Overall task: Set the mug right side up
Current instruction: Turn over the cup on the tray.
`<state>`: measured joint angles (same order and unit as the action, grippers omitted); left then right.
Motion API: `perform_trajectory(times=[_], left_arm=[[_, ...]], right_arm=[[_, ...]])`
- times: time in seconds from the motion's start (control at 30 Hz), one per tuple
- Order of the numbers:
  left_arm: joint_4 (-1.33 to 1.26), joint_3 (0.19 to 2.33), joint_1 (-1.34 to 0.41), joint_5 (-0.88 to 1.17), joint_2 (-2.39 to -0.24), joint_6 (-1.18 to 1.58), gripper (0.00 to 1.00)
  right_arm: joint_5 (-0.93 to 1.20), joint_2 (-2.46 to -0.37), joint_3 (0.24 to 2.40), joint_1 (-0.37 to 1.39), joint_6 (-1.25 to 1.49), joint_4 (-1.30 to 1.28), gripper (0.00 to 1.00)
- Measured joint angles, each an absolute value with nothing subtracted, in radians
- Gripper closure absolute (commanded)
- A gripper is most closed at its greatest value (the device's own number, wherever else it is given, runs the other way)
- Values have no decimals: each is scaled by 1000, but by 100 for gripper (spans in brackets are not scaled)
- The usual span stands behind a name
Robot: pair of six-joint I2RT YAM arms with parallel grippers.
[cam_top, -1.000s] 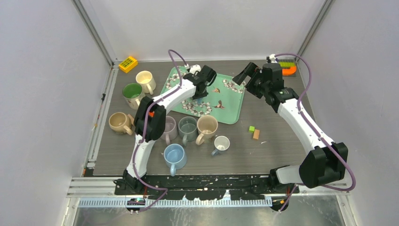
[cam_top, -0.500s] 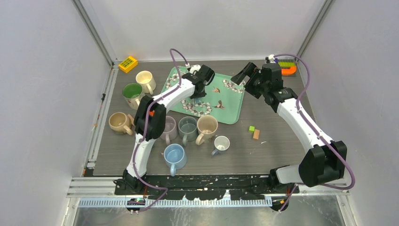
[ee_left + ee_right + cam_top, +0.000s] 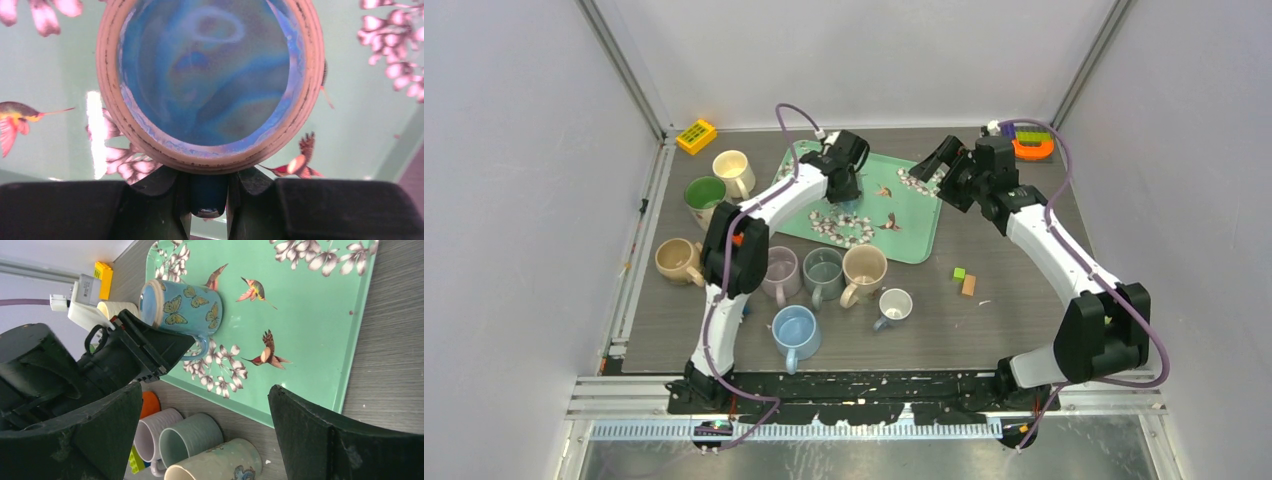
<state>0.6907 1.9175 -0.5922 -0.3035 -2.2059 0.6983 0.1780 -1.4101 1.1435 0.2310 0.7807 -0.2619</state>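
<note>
The blue butterfly mug (image 3: 186, 304) stands on the green floral tray (image 3: 914, 228), also seen in the right wrist view (image 3: 310, 315). In the left wrist view the mug (image 3: 207, 75) shows from above a tan unglazed ring around a shallow blue face, which looks like its base. My left gripper (image 3: 208, 200) is shut on the mug's handle (image 3: 208, 190). In the top view the left gripper (image 3: 846, 188) hides most of the mug. My right gripper (image 3: 934, 165) is open and empty above the tray's right end, its wide-apart fingers (image 3: 100, 435) framing the view.
Several upright mugs stand left of and in front of the tray: cream (image 3: 734, 172), green (image 3: 707, 195), tan (image 3: 679, 260), lilac (image 3: 781, 272), grey-green (image 3: 824, 268), blue (image 3: 795, 330), small white (image 3: 894, 303). A yellow brick (image 3: 696, 135) and an orange block stack (image 3: 1032, 147) lie at the back. Small blocks (image 3: 965, 281) lie right.
My left gripper has shifted slightly back and left over the tray, still on the mug. My right gripper has moved a little left towards the tray.
</note>
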Motion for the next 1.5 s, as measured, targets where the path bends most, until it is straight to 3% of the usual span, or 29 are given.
perform_trajectory(times=[0.6, 0.97, 1.1, 1.5], left_arm=[[301, 1802, -523, 109, -2078, 958, 100], [16, 1785, -523, 302, -2073, 1236, 100], [-76, 1763, -525, 345, -2073, 1317, 100], [-205, 1711, -537, 399, -2074, 1467, 100]], right_arm=[[356, -1517, 1077, 165, 970, 4, 1], [494, -1622, 1021, 137, 1210, 316, 9], [518, -1658, 1020, 134, 1298, 431, 16], [552, -1775, 1019, 129, 1558, 769, 48]])
